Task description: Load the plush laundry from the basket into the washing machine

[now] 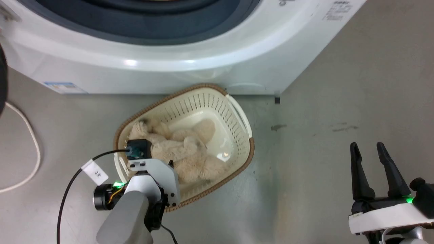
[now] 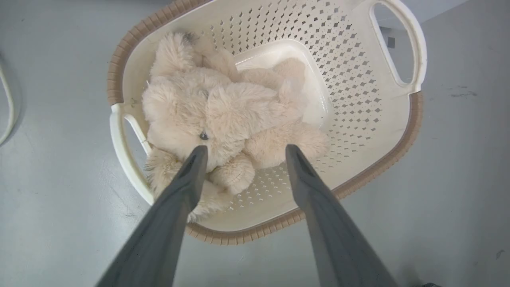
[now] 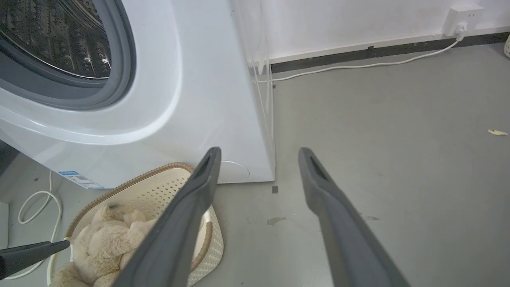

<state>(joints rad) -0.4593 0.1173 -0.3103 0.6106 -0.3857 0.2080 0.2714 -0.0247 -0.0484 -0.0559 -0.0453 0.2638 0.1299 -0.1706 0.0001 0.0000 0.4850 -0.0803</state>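
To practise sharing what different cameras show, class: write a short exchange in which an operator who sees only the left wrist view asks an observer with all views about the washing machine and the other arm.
Operator: I see the teddy bear lying in the basket. Is the washing machine's opening free?
Observer: Yes. The right wrist view shows the steel drum of the washing machine inside its grey gasket, with no door across the part in view.
Operator: And the right gripper?
Observer: The right gripper is open and empty, over the floor to the right of the basket.
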